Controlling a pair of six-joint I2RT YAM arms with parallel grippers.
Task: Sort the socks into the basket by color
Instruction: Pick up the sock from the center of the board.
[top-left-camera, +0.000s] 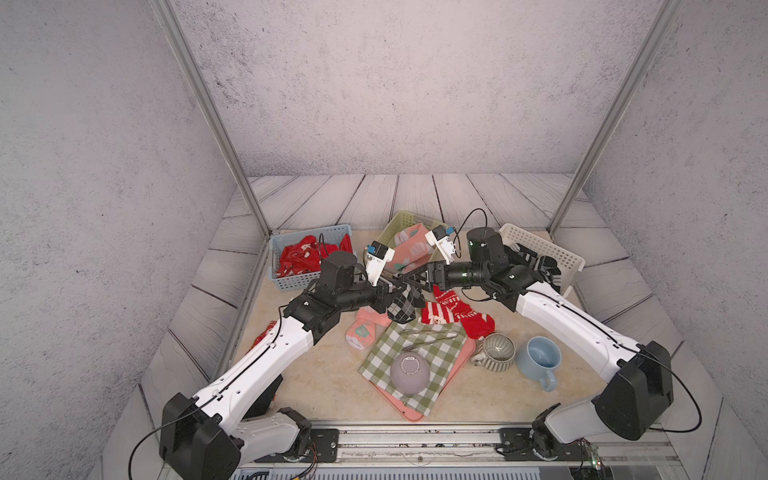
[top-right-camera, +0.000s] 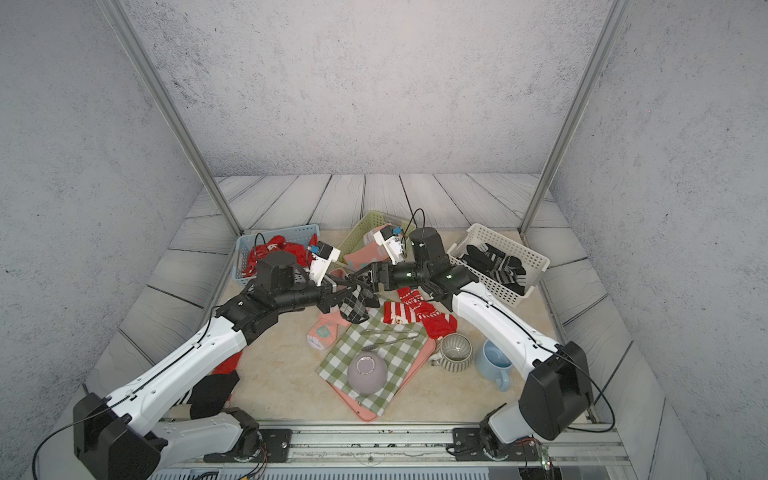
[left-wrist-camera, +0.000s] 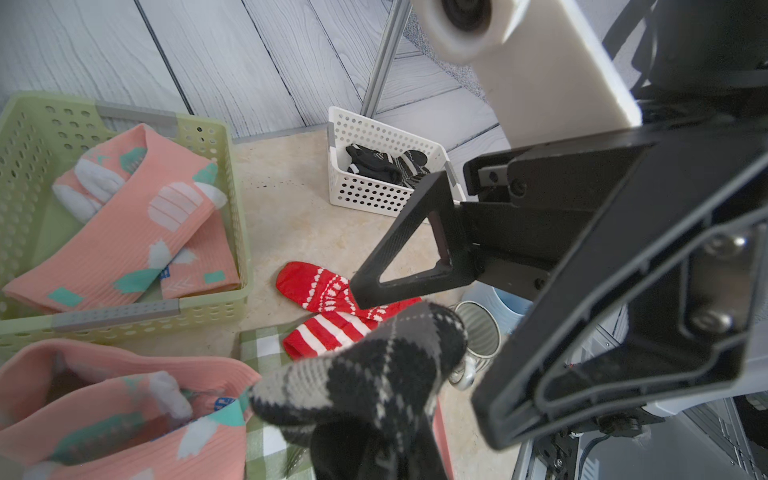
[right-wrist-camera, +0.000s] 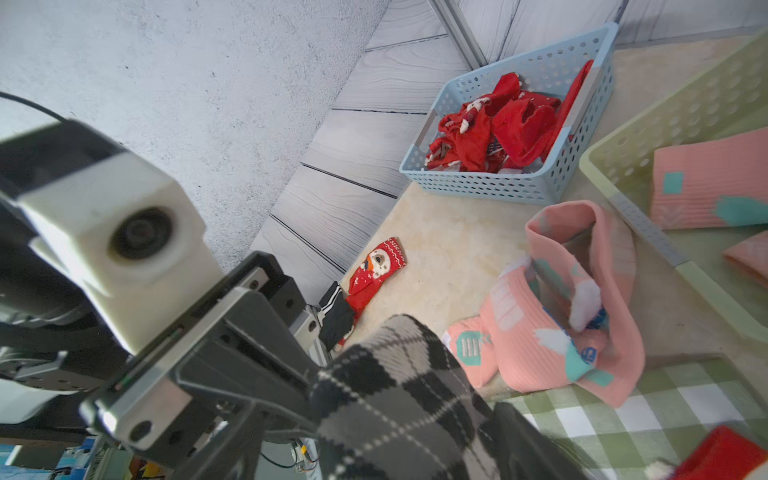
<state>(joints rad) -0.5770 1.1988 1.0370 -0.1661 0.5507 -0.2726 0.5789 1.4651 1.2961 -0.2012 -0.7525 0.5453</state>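
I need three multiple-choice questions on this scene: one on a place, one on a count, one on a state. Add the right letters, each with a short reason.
1. Which basket holds the black socks? A) blue B) green C) white
2. How many mugs stand beside the pink tray? A) one B) two C) three
3. The left gripper is: A) open and empty B) shut on a red sock C) shut on the argyle sock

1 C: they lie in the white basket.
2 B: a striped mug and a blue mug.
3 C: it pinches the black-and-grey sock.
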